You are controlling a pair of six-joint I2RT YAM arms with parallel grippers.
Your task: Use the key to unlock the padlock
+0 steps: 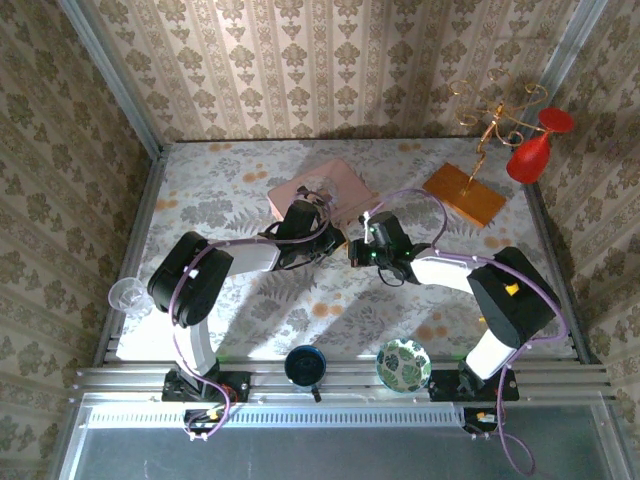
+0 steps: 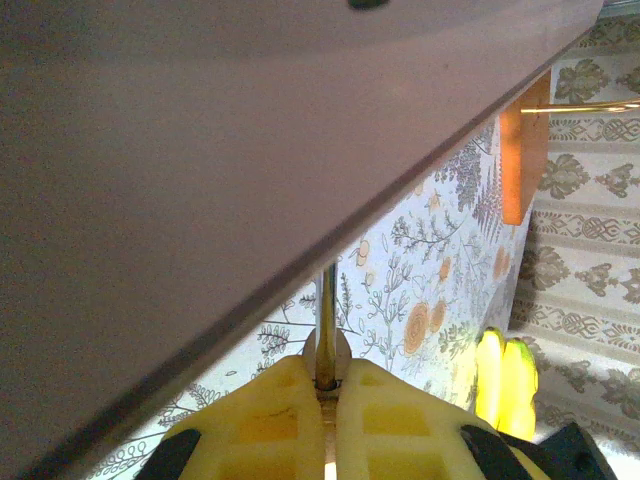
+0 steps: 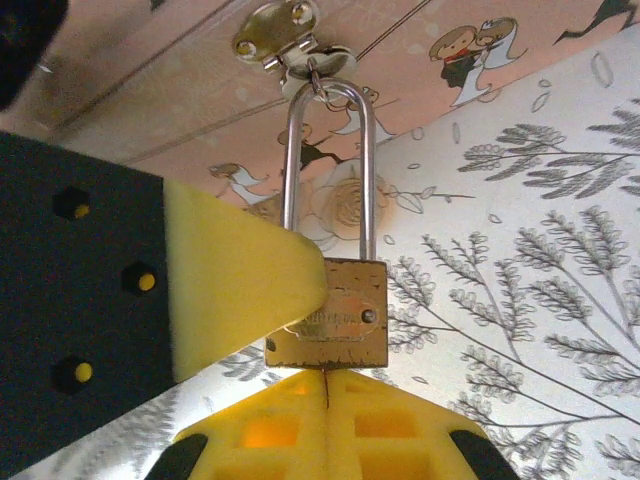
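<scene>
The small brass padlock [image 3: 335, 315] hangs by its silvery shackle [image 3: 328, 150] from the hasp [image 3: 290, 35] of the pink box [image 1: 322, 185]. My left gripper [image 2: 327, 380] is shut on the padlock's body. One of its yellow fingers [image 3: 240, 275] covers the padlock's left face. In the left wrist view the shackle [image 2: 326, 320] runs edge-on up to the box [image 2: 200, 150]. My right gripper [image 3: 326, 378] is shut, its tips against the padlock's bottom edge. The key is nearly all hidden between them; a thin dark sliver shows there.
An orange wooden base [image 1: 465, 193] with a gold wire stand and a red goblet [image 1: 530, 155] stand at the back right. A clear glass [image 1: 125, 293] sits at the left edge. A dark blue mug [image 1: 304, 364] and a green patterned bowl [image 1: 403, 363] lie near the arm bases.
</scene>
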